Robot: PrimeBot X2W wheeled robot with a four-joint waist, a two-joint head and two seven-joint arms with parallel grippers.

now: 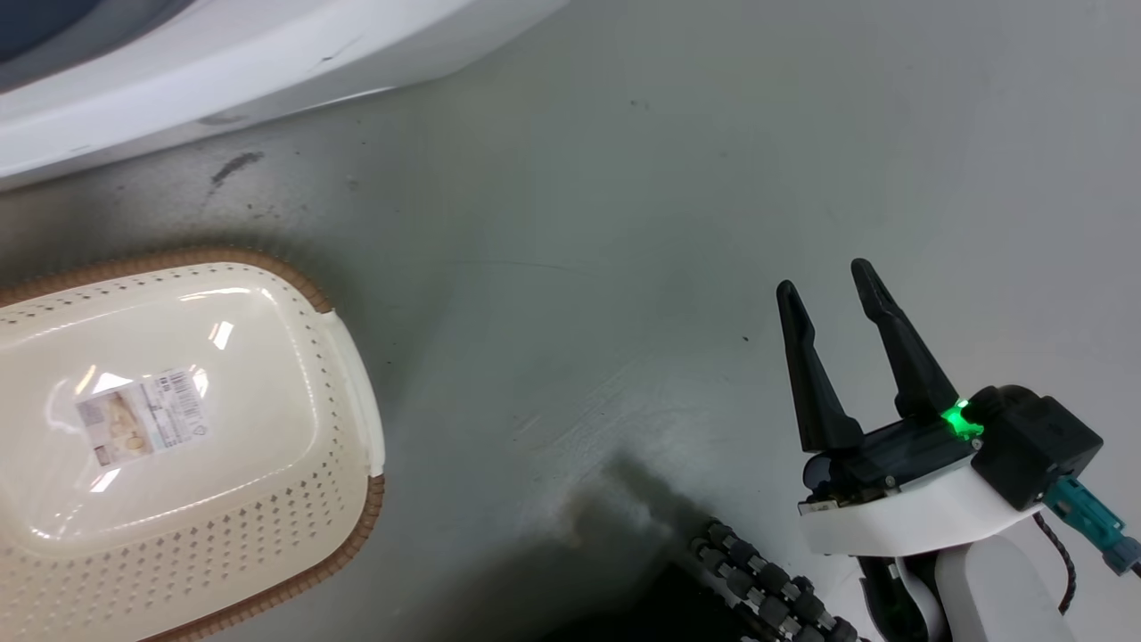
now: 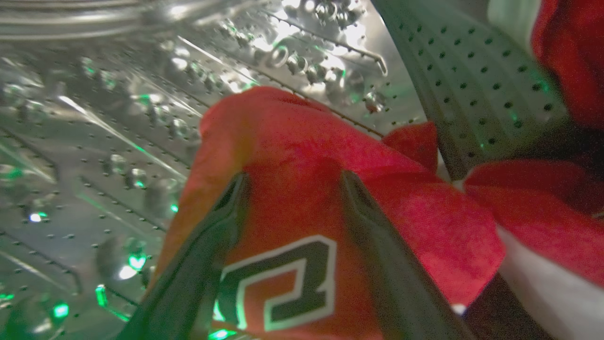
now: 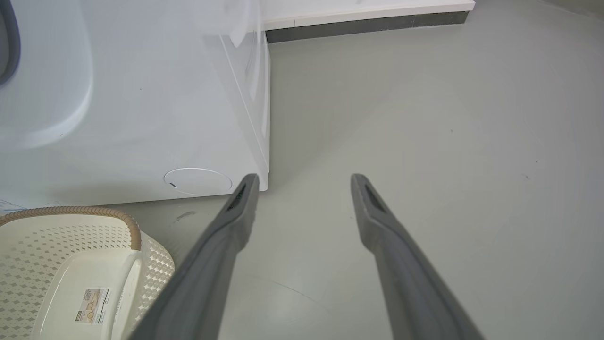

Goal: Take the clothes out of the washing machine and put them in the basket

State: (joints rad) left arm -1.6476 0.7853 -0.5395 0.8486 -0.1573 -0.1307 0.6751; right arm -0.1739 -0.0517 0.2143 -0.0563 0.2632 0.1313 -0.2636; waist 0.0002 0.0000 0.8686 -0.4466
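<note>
Inside the washing machine's steel drum (image 2: 94,141), my left gripper (image 2: 293,177) is open, its two fingers straddling a bright red garment (image 2: 283,137) with a black-and-white letter. More red cloth with white trim (image 2: 533,208) lies to the right of it. I cannot tell whether the fingers touch the fabric. The cream basket (image 1: 178,260) with a brown rim stands on the floor at the left, in front of the white washing machine (image 1: 223,71), with a label on its bottom. My right gripper (image 1: 823,276) hovers open over bare floor to the basket's right.
A perforated grey drum paddle (image 2: 472,80) rises beside the clothes. In the right wrist view the machine's front corner (image 3: 262,141) and the basket (image 3: 71,211) lie left of my right gripper (image 3: 304,177). Grey floor (image 3: 448,141) stretches right; my wheeled base (image 1: 758,580) shows below.
</note>
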